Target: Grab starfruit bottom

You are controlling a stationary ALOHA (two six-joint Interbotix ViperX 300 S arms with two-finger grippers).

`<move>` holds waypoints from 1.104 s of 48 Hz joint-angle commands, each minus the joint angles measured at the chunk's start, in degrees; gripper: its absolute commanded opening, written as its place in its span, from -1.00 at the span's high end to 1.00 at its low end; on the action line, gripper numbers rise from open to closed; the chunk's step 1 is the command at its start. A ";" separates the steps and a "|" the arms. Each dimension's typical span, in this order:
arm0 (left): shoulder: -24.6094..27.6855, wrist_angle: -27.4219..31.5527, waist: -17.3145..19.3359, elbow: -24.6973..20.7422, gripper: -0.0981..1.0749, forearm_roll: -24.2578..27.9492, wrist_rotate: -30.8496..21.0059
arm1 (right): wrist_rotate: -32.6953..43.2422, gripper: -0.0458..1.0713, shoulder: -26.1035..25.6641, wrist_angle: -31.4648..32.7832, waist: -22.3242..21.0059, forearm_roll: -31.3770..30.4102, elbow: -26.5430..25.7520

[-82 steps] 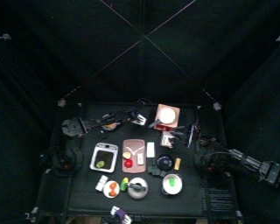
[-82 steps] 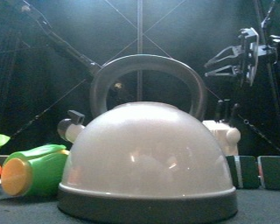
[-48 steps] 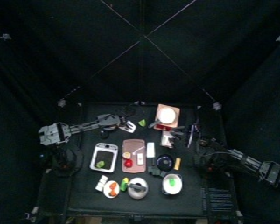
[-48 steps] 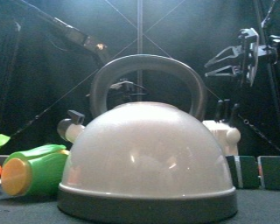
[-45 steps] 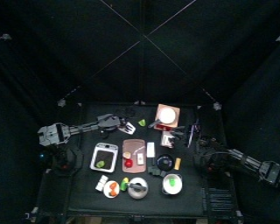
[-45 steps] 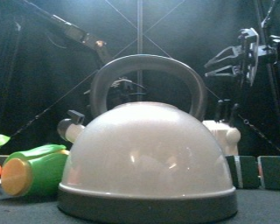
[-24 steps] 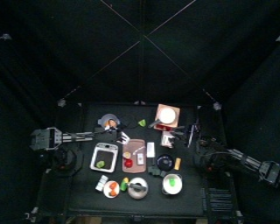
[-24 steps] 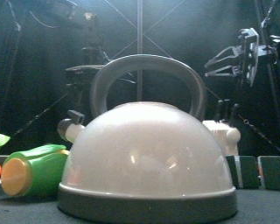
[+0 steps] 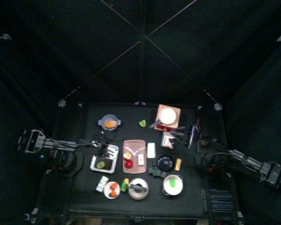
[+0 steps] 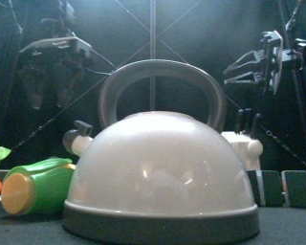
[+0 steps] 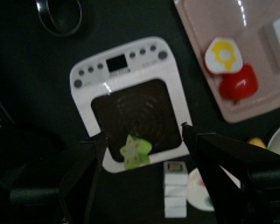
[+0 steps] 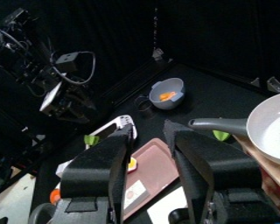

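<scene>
The starfruit is seen lying on the white toy cooktop at the desk's left side. The left pincer is held spread directly above it, not touching. The right pincer is kept spread at the right, well apart.

Overhead camera is looking straight down, far off. I'm getting the front camera sitting low, pressed up against a white kettle. Left wrist is staring down close at the white toy cooktop; right wrist is looking obliquely across the table, sharing that cooktop.
</scene>
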 commanded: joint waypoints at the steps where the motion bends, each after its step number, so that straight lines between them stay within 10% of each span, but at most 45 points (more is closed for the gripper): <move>1: -2.11 0.00 -3.08 1.41 -0.86 -0.18 -0.18 | -0.09 -0.41 0.26 -0.26 -0.18 0.18 -0.62; 10: -2.29 0.00 -7.82 4.22 -0.86 -0.18 -0.44 | 0.00 -0.41 0.62 0.09 -0.44 0.18 -0.62; 53: 8.17 -6.33 -9.23 7.03 -0.87 -7.12 2.37 | 0.00 -0.41 0.97 0.09 -0.79 0.18 -0.26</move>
